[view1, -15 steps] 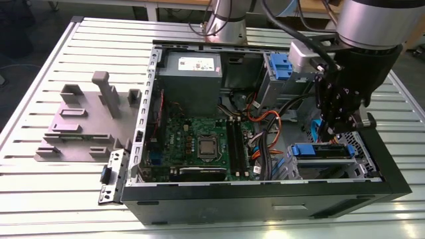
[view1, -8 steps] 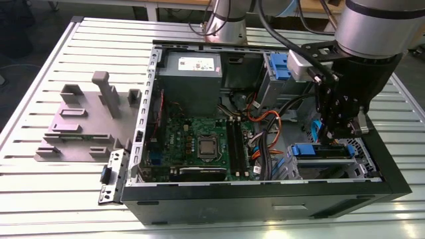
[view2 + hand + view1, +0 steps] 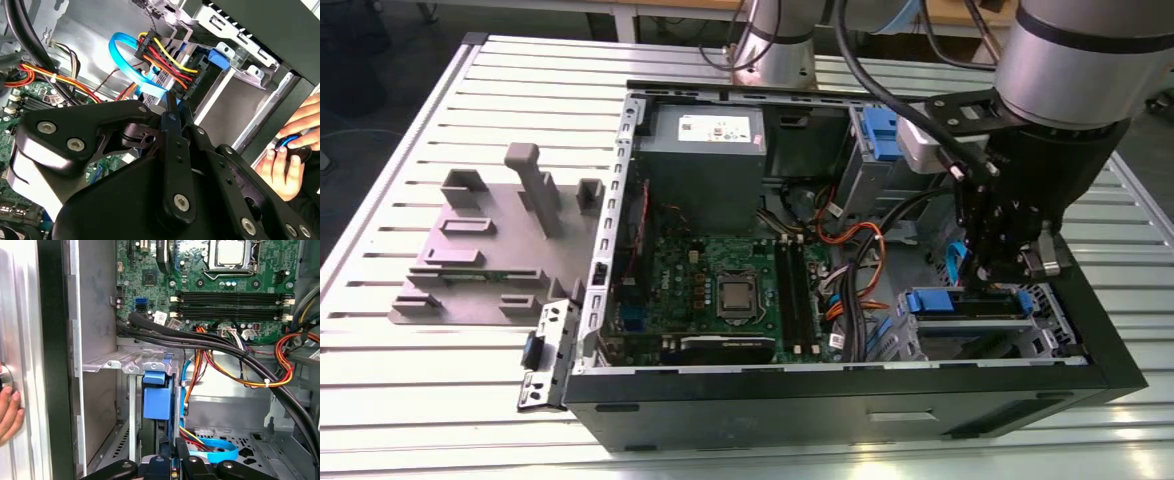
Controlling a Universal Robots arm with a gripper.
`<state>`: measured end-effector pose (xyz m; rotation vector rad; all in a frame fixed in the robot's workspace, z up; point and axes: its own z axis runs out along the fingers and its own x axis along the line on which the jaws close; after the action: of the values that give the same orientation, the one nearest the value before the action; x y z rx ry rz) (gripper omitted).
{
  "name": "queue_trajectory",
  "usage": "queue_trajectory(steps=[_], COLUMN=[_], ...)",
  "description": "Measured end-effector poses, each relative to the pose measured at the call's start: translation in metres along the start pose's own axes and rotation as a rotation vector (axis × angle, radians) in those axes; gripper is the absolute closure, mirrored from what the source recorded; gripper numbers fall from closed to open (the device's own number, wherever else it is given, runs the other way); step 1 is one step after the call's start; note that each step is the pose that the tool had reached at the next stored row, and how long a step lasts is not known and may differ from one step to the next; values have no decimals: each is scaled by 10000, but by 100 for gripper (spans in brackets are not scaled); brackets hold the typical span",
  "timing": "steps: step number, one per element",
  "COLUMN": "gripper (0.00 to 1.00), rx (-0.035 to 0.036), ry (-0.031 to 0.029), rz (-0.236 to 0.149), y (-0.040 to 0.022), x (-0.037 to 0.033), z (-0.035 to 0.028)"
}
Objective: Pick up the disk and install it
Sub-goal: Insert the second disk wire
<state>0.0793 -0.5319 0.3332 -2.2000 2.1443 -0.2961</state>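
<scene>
Jaws together, apparently empty, just above disk (image 3: 155,402) seated in drive cage (image 3: 127,362).

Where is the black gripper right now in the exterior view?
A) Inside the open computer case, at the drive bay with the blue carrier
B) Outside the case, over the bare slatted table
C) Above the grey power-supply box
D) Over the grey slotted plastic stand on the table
A: the black gripper reaches into the open computer case, just above the blue carrier in the drive bay, on the exterior view's right.
</scene>
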Motion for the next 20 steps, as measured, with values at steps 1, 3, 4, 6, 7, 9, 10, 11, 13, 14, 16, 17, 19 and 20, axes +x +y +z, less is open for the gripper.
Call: queue_trajectory(steps=[1,3,4,6,7,9,10,11,13,14,16,17,19,20], gripper=[84,84,84,84,84,84,84,84,84,84,84,84,84,84], rx=[2,1,1,1,2,3,2,2,3,3,3,3,3,3], ry=[-50,-68,-72,-96,-118,-161,-164,-166,-169,-172,-177,-181,-190,-193], rz=[9,14,14,19,22,31,31,31,32,32,33,34,35,35], y=[4,9,10,11,11,12,12,11,12,12,12,13,13,13], x=[7,14,21,42,53,66,68,70,77,82,93,98,108,112], z=[2,4,6,10,11,12,12,12,14,14,14,15,17,17])
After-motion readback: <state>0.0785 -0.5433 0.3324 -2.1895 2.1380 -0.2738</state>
